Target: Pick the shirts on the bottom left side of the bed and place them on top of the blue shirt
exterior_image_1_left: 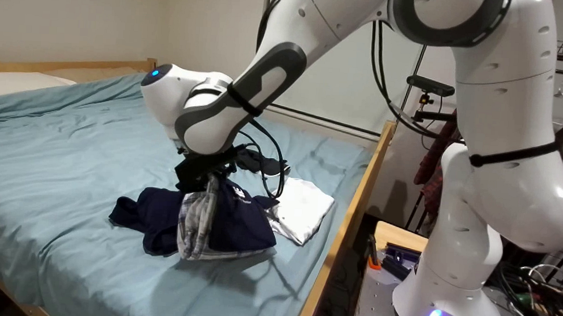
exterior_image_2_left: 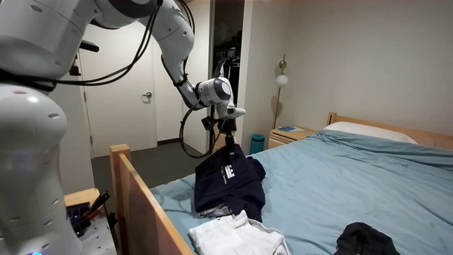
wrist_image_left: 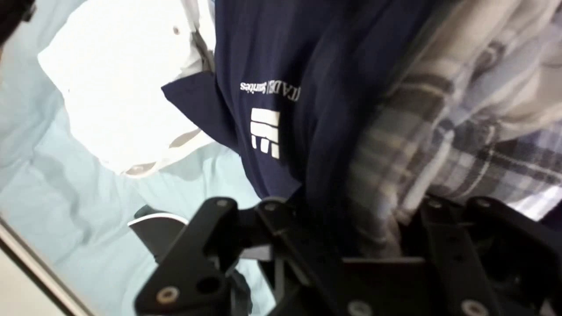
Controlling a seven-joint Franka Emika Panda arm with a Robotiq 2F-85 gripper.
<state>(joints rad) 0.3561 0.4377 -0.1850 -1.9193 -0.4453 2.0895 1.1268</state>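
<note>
A: Containers?
B: Closet (exterior_image_2_left: 230,17) holds hanging clothes (exterior_image_2_left: 227,67). Nightstand (exterior_image_2_left: 306,131) has papers (exterior_image_2_left: 290,129) on top. Bed (exterior_image_1_left: 83,162) bears a white shirt (exterior_image_1_left: 303,209) and a black cloth (exterior_image_2_left: 364,241).
A: Pincer?
B: Gripper (wrist_image_left: 358,215) clamped on a bunched fold, navy shirt (exterior_image_2_left: 230,187) on one side, plaid shirt (exterior_image_1_left: 196,226) on the other. Both drape down from it, near the foot end; whether their lower edge touches the bed, cannot tell.
A: Edges, room?
B: White shirt just beside the navy shirt. Footboard (exterior_image_2_left: 145,212) close along that end. Broad stretch of blue sheet (exterior_image_2_left: 354,184) from navy shirt to pillow (exterior_image_2_left: 368,131).
</note>
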